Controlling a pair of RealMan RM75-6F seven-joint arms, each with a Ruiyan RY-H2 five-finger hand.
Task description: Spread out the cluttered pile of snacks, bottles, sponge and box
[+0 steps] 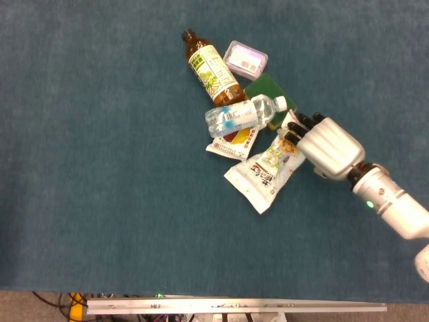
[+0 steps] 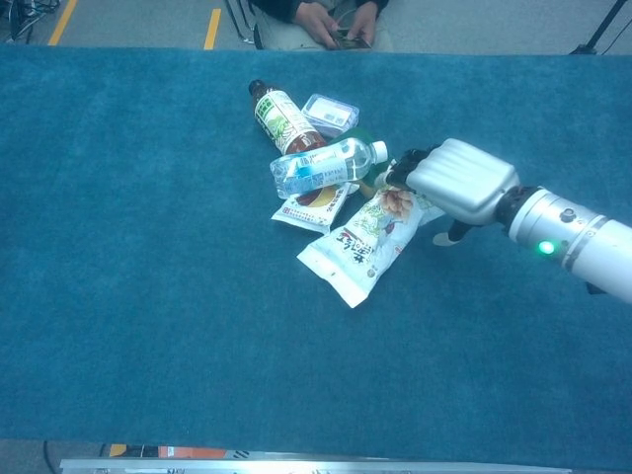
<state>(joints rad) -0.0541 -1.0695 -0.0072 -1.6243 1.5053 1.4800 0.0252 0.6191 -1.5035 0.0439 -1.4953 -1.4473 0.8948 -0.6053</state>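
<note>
The pile lies right of centre on the blue cloth. A brown tea bottle points to the far left, with a small clear box beside it. A clear water bottle lies across a green sponge and a small snack bag. A large white snack bag slants toward the near side. My right hand lies palm down on that bag's far right end, fingers touching it and the thumb held apart. No left hand shows.
Blue cloth covers the whole table. A seated person's hands show beyond the far edge in the chest view. A metal rail runs along the near edge.
</note>
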